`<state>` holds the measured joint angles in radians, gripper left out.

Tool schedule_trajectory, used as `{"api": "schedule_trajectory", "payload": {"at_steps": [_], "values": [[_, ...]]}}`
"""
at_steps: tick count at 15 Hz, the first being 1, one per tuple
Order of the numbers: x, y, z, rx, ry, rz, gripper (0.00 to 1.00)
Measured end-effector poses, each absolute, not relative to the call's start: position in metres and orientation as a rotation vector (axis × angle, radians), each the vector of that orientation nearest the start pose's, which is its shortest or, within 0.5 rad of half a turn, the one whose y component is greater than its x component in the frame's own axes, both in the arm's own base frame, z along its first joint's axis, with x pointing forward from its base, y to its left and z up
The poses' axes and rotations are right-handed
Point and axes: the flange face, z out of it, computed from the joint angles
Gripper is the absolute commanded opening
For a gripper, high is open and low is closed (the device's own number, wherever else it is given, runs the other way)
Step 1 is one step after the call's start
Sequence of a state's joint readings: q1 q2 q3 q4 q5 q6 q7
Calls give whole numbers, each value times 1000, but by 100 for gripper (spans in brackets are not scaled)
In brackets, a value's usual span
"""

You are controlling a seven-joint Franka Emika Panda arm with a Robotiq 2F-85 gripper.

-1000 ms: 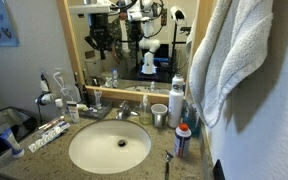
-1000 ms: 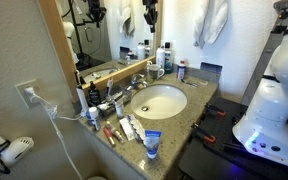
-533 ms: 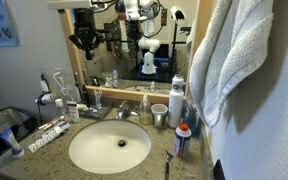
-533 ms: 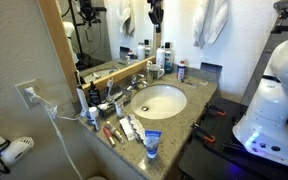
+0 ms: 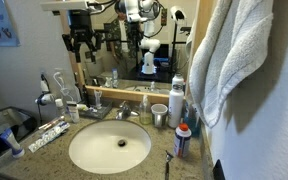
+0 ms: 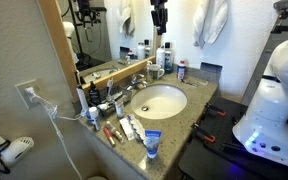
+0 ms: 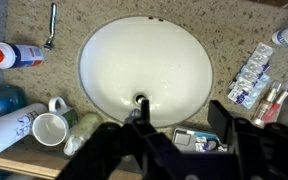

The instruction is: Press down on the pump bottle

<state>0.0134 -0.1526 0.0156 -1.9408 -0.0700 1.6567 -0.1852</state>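
Jaws apart, the gripper [image 7: 164, 150] hangs high over the sink [image 7: 144, 60] — the upright pump bottle [image 7: 81, 128] stands aside at the worktop's back edge.

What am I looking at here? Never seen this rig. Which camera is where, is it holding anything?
A robot arm over a bathroom counter. Two pictures come from fixed cameras in the room; the third is on the arm's wrist, looking down into the sink. The hand hangs high in front of the mirror, open, holding nothing. Beside the faucet stand the pump bottle it should press, a white cup and a tall white bottle.
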Motion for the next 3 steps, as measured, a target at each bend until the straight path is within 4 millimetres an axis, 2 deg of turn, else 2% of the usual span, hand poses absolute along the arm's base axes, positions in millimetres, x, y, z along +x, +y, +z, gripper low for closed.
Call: {"api": "schedule_trajectory", "payload": {"at_steps": [1,3], "values": [[499,8,537,-3175,-359,223,99],[497,10,534,-3173,-364,232,100]]}}
